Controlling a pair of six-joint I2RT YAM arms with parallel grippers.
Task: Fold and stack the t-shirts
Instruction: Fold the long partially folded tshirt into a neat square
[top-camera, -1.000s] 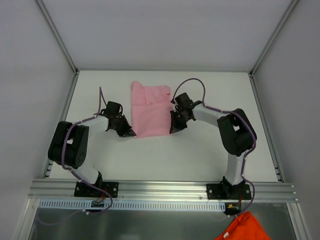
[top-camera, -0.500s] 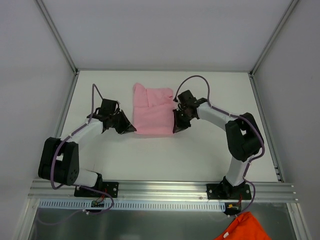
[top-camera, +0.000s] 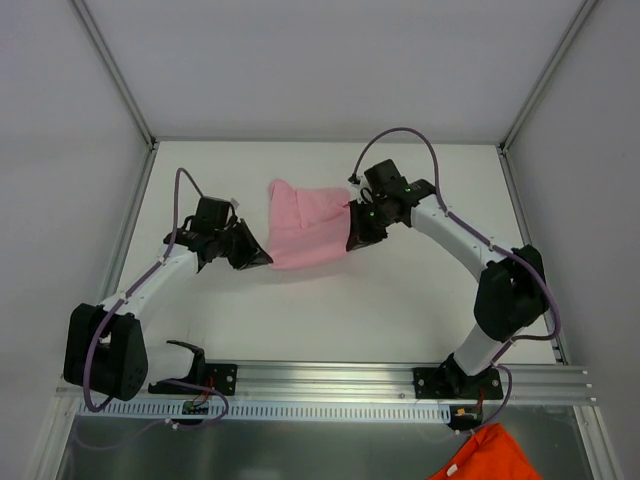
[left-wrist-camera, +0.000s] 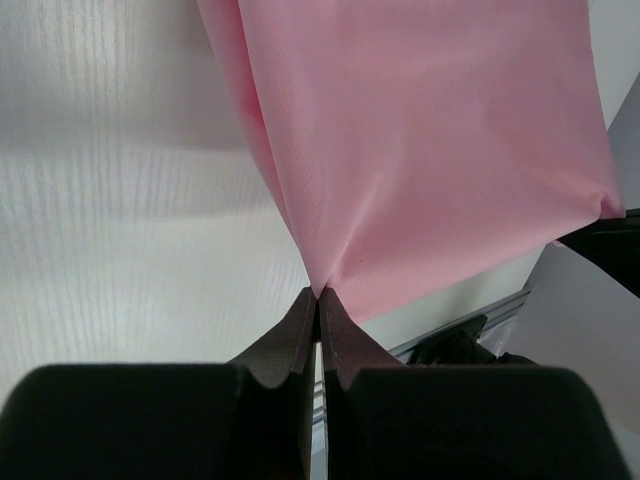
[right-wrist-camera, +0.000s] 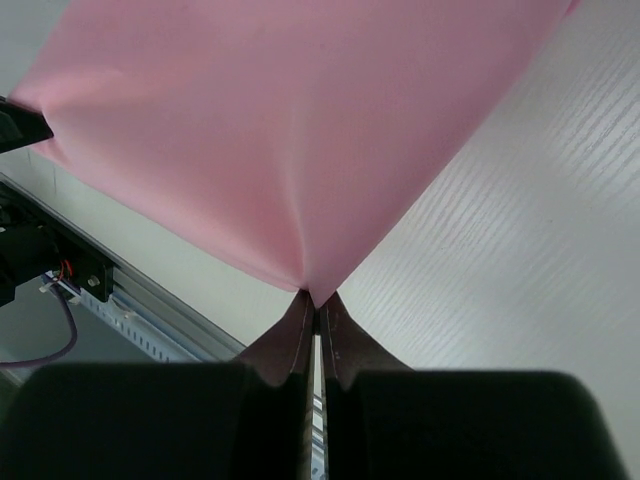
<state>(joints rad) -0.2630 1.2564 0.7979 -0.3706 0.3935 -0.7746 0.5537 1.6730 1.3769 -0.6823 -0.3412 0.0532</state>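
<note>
Pink t-shirt: mid-fold, edge raised.
Left gripper: pinches one corner.
Right gripper: pinches the other.
Next: probably lay edge across evenly.

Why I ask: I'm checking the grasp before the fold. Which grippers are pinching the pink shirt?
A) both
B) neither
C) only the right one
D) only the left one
A: in the wrist views the left gripper and the right gripper are each shut on a corner of the pink shirt, with the fabric drawn into a point between the fingertips.
</note>
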